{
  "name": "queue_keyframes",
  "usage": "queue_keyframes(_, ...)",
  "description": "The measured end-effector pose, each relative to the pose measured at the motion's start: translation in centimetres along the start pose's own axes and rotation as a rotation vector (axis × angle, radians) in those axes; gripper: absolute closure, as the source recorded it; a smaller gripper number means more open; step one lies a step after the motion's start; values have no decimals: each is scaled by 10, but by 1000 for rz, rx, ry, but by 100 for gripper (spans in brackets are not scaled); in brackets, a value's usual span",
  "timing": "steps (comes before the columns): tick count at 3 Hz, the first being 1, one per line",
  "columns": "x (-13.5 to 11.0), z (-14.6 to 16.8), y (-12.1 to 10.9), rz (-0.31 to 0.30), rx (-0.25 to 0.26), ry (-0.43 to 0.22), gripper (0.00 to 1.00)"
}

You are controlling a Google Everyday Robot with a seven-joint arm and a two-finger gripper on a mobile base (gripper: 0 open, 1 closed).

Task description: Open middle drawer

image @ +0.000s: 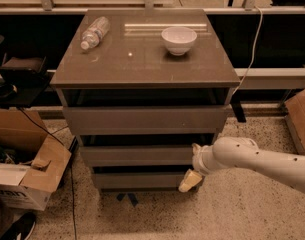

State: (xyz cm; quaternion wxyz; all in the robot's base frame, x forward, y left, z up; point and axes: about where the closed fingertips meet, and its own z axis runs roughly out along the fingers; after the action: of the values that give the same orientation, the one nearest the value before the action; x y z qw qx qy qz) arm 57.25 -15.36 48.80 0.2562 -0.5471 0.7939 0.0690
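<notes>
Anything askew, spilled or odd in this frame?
Only the water bottle lies on its side on the cabinet top; nothing spilled. The gripper is at the right end of the middle drawer.

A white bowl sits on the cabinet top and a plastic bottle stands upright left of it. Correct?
No: camera view shows the bottle lying on its side. The end effector is at the right end of the middle drawer.
</notes>
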Motion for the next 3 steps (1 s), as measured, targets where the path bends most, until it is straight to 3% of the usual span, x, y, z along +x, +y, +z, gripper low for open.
queue_keyframes(3, -27, 65, -35, -2, -33, -113, 0)
